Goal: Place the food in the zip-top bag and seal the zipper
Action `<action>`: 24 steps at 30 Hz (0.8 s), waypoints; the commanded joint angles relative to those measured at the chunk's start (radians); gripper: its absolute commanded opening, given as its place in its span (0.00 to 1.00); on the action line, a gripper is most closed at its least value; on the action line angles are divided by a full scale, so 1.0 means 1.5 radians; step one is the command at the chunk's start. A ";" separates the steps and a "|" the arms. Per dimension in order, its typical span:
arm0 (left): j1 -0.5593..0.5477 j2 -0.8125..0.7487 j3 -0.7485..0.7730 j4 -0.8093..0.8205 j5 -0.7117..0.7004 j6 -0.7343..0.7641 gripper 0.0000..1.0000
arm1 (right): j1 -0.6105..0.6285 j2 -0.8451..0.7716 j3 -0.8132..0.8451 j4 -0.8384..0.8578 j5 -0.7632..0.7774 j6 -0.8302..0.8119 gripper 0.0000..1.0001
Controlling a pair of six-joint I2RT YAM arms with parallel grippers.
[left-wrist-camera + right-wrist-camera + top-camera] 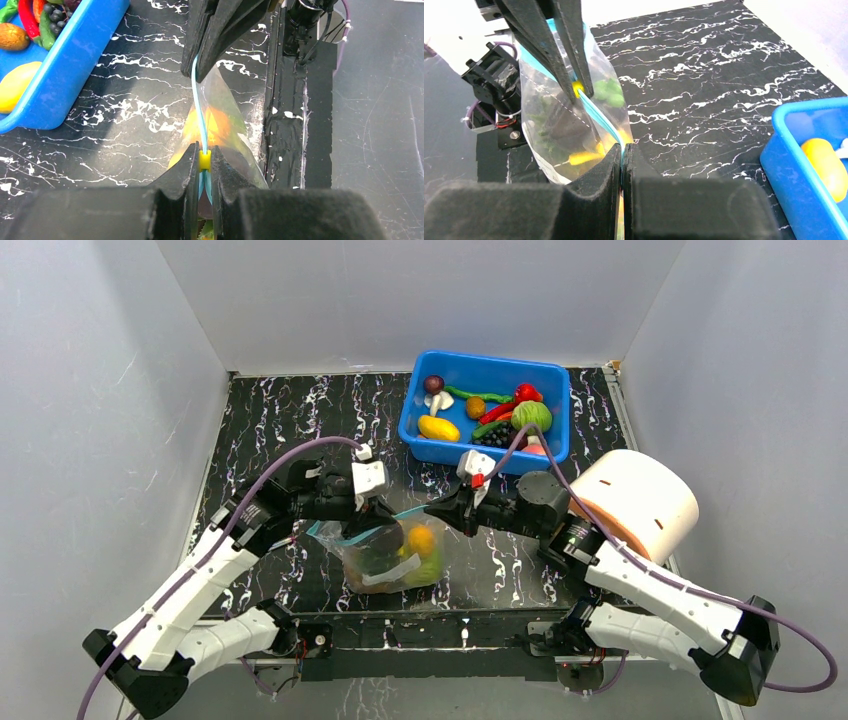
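The clear zip-top bag (385,558) hangs between both grippers near the table's front edge. It holds food: an orange-yellow piece (421,540) and green leafy pieces (606,91). Its teal zipper (199,107) runs taut from one gripper to the other. My left gripper (204,161) is shut on the zipper's yellow slider (578,88), partway along the bag's top. My right gripper (623,150) is shut on the zipper's right end, and its point in the top view is (433,510). More food lies in the blue bin (556,405).
The blue bin stands at the back right with a yellow piece (438,427), a green cabbage (532,416), red peppers and others in it. A white cylinder (640,502) sits beside my right arm. Grey walls close in the black marbled table (280,420).
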 commanded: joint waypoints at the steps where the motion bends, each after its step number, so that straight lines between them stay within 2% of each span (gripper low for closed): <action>1: 0.005 -0.038 0.023 -0.050 -0.018 0.004 0.00 | -0.012 -0.029 -0.011 -0.009 0.120 0.005 0.00; 24: 0.004 -0.084 0.001 -0.080 -0.070 -0.002 0.00 | -0.035 -0.083 -0.013 -0.117 0.324 0.026 0.00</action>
